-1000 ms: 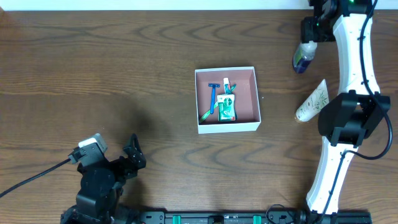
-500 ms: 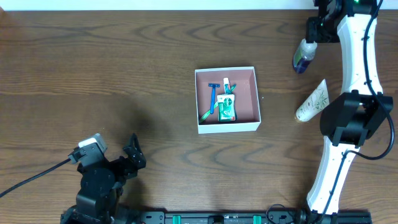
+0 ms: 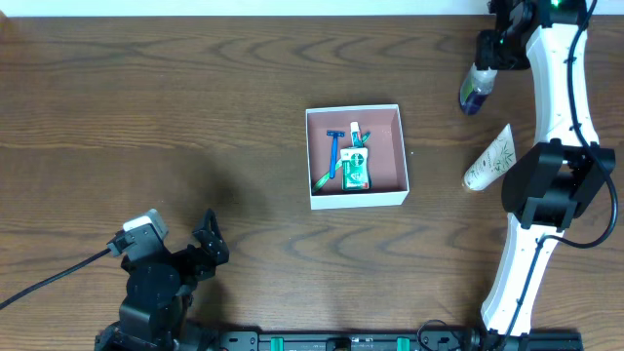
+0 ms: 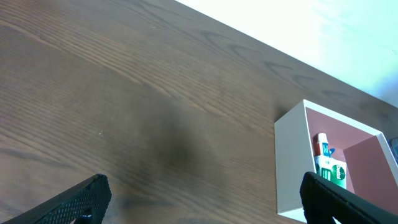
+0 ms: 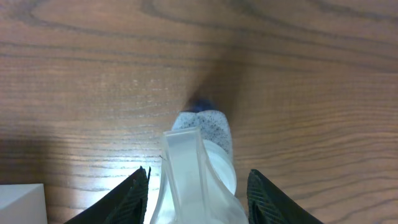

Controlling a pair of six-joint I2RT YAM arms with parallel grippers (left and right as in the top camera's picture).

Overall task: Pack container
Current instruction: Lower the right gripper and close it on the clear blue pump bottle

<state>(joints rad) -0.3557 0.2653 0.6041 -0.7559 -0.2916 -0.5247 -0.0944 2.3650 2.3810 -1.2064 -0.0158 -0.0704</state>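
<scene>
Right arm (image 3: 558, 88), right of the container (image 3: 359, 200): smooth white tubular links joined by a bulky black joint housing (image 3: 551, 185), with a thin black cable (image 3: 615, 213) looping beside it and black fingers (image 5: 132, 198). Left arm (image 3: 156, 288), below-left of the container: all black, bearing a pale grey camera block (image 3: 144, 229), a trailing black cable (image 3: 58, 273) and finely textured black fingers (image 4: 81, 199).
</scene>
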